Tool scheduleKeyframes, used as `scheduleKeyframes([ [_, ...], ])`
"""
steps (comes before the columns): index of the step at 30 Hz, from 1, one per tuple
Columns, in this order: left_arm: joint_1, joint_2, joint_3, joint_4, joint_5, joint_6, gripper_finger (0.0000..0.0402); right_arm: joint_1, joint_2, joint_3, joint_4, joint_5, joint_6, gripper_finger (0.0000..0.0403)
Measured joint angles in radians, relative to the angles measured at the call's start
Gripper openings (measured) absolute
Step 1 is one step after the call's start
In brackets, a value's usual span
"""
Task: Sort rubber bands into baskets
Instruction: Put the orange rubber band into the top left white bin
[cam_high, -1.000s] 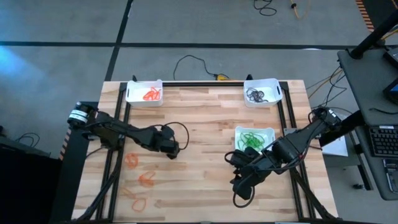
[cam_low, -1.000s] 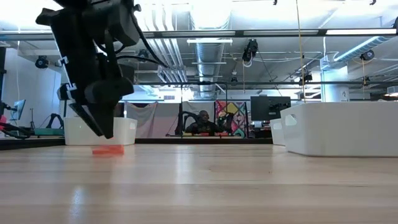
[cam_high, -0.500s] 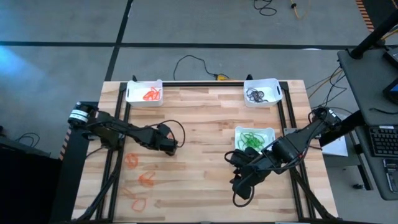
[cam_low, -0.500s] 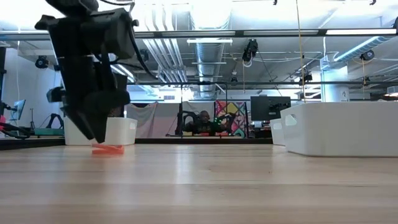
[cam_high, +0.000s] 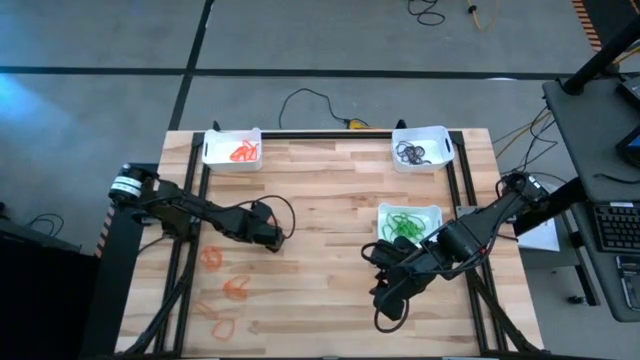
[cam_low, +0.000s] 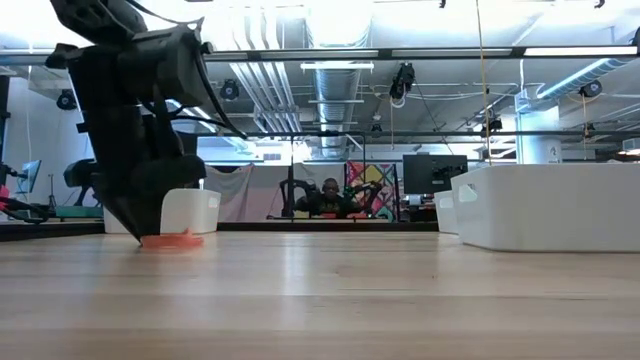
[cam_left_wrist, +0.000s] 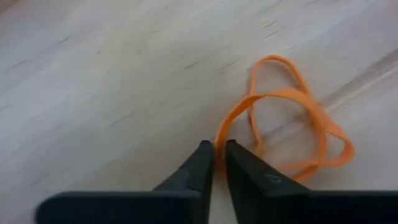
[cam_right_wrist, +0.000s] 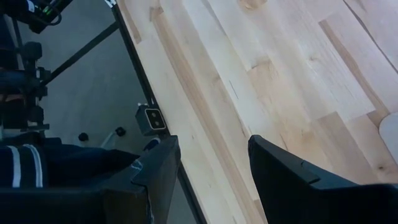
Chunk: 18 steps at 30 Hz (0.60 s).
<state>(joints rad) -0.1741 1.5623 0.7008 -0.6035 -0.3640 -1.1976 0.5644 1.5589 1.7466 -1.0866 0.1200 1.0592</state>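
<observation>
Nearest, the right claw (cam_high: 392, 298) waits spread over the desk's (cam_high: 330, 190) front edge. Mid-desk, the left claw (cam_left_wrist: 219, 149) is pressed together at the wood, pinching the rim of an orange rubber band (cam_left_wrist: 292, 124), likely to lift it. At the far corner waits the basket (cam_high: 232, 147) that holds other orange bands.

a light wooden plank table (cam_high: 330, 190) carries three white baskets (cam_high: 232, 148) (cam_high: 420, 147) (cam_high: 408, 222) and loose orange rubber bands (cam_high: 236, 288) lying near its front left corner.
</observation>
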Motion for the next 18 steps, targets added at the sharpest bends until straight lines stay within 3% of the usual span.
scheduleKeyframes([
  [2, -0.002, 0.0, 0.001, 0.003, 0.0, 0.001, 0.0008, 0.0, 0.0, 0.0, 0.0, 0.0, 0.001, 0.0185],
  [9, 0.0, -0.02, 0.057, -0.094, -0.019, 0.062, 0.0001, -0.006, 0.0, 0.0, 0.0, -0.014, -0.01, 0.0185],
  [14, 0.041, -0.09, 0.119, -0.271, -0.091, 0.116, 0.0, -0.052, -0.004, 0.0, 0.0, -0.018, -0.131, 0.0185],
  [18, 0.142, -0.182, 0.14, -0.357, -0.13, 0.171, 0.0, -0.124, -0.005, 0.0, 0.0, -0.016, -0.259, 0.0185],
])
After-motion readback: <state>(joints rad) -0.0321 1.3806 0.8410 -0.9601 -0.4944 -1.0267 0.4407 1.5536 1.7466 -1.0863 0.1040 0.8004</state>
